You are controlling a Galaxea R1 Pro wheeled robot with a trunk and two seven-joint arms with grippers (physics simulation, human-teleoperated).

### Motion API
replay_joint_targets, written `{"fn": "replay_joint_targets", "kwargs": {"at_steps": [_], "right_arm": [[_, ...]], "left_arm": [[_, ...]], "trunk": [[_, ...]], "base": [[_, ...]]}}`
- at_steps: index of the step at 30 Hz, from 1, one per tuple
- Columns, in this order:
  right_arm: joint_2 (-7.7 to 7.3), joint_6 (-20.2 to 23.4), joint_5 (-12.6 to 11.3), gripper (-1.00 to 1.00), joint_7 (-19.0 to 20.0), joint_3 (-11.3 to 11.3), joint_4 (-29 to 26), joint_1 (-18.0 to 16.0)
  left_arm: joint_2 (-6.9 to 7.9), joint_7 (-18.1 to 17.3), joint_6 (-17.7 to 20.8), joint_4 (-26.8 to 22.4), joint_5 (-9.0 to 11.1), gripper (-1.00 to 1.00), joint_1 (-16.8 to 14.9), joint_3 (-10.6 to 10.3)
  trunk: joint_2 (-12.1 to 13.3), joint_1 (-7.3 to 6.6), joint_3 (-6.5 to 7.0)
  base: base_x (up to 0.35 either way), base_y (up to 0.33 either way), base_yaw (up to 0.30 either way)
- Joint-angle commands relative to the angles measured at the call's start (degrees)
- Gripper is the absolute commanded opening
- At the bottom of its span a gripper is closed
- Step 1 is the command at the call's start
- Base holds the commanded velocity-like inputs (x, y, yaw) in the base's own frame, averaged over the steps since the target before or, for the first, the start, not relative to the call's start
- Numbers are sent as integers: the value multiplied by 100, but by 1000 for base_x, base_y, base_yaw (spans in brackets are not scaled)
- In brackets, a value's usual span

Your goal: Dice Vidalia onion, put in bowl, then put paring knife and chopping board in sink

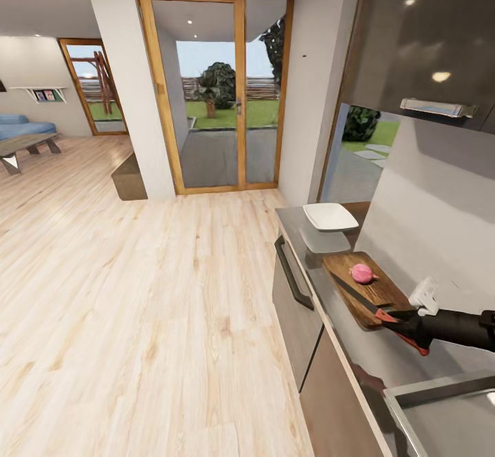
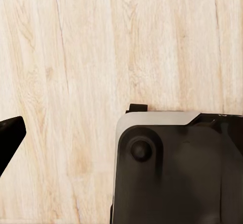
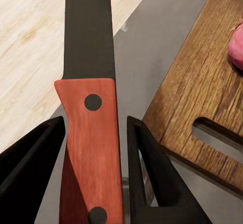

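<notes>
Stretching along the wall toward a glazed patio door, the dark grey countertop carries everything in play, with a corner of the steel sink at its near end. The brown chopping board lies lengthwise on it, slot handle toward the sink, and the white square bowl sits just beyond its far end. The paring knife, red handle clamped in the right gripper, runs along the board's front edge, its dark blade pointing away toward the bowl. The whole pinkish Vidalia onion rests on the board. No lettering is legible anywhere. The left gripper is empty.
</notes>
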Motion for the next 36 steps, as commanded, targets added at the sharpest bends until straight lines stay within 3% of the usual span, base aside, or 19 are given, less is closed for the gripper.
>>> {"fn": "replay_joint_targets", "kwargs": {"at_steps": [1, 8, 36], "right_arm": [[0, 72, 24, -100, 50, -3, -5, -7], [-9, 76, 24, -100, 61, -6, -6, -8], [1, 73, 24, -100, 54, -7, -5, -7]], "left_arm": [[-3, 11, -33, 16, 58, 100, -8, -51], [-3, 11, -36, 16, 58, 100, -8, -51], [-3, 9, -35, 16, 58, 100, -8, -51]], "trunk": [[-12, 3, -12], [-12, 3, -10], [-12, 3, -3]], "base": [[0, 0, 0], [0, 82, -141], [0, 285, -266]]}}
